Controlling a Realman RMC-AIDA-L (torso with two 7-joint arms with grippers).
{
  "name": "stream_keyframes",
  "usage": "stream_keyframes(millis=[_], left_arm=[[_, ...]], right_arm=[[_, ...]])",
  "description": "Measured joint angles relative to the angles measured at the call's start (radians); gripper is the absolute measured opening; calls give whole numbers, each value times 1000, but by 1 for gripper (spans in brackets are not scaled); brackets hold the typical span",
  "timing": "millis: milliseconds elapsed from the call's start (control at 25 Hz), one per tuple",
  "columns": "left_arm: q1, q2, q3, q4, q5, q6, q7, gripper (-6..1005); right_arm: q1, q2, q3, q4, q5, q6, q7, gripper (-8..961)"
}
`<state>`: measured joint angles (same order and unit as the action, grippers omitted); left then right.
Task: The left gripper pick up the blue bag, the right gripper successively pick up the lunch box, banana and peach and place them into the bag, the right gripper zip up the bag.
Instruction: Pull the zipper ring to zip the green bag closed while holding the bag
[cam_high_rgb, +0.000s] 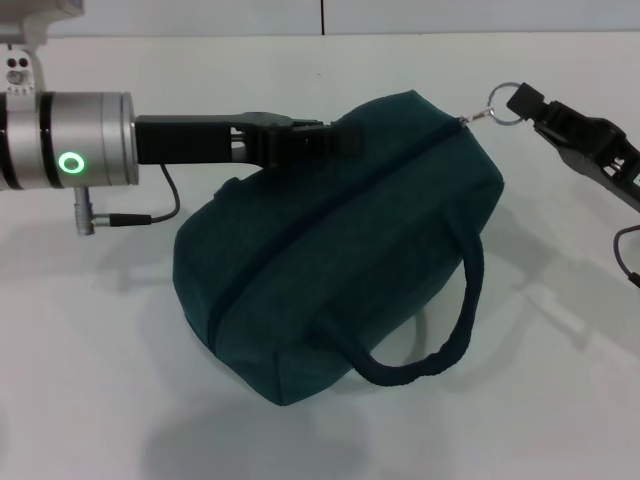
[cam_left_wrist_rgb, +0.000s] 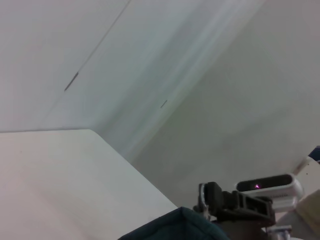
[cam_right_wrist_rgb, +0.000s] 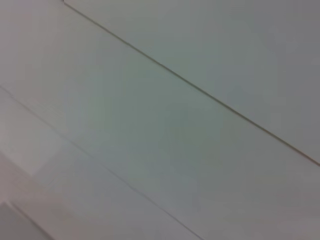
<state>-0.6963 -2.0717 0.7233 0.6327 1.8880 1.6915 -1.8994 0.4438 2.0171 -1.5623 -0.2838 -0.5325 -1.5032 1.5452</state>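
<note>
Head view: blue bag (cam_high_rgb: 340, 250) on white table (cam_high_rgb: 90, 380), zipper line closed. Left gripper (cam_high_rgb: 315, 138) clamped on bag's upper rear edge. Right gripper (cam_high_rgb: 530, 108) pinches zipper ring (cam_high_rgb: 503, 102) at bag's far right corner. Dark handle (cam_high_rgb: 440, 340) loops at front.

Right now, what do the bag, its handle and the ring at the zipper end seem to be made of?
Blue bag: soft woven fabric, matte, by its creases and slumped shape. Handle: darker, thick webbing or padded cloth, bending in a loop. Ring: likely metal, thin and shiny, held at the right gripper. Left gripper clamps the bag's far edge.
</note>
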Motion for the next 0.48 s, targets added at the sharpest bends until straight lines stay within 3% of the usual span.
stream_keyframes(millis=[480], left_arm=[[8,-1,0,1,-65,96,19,60]], right_arm=[[9,-3,1,37,-5,71,13,33]])
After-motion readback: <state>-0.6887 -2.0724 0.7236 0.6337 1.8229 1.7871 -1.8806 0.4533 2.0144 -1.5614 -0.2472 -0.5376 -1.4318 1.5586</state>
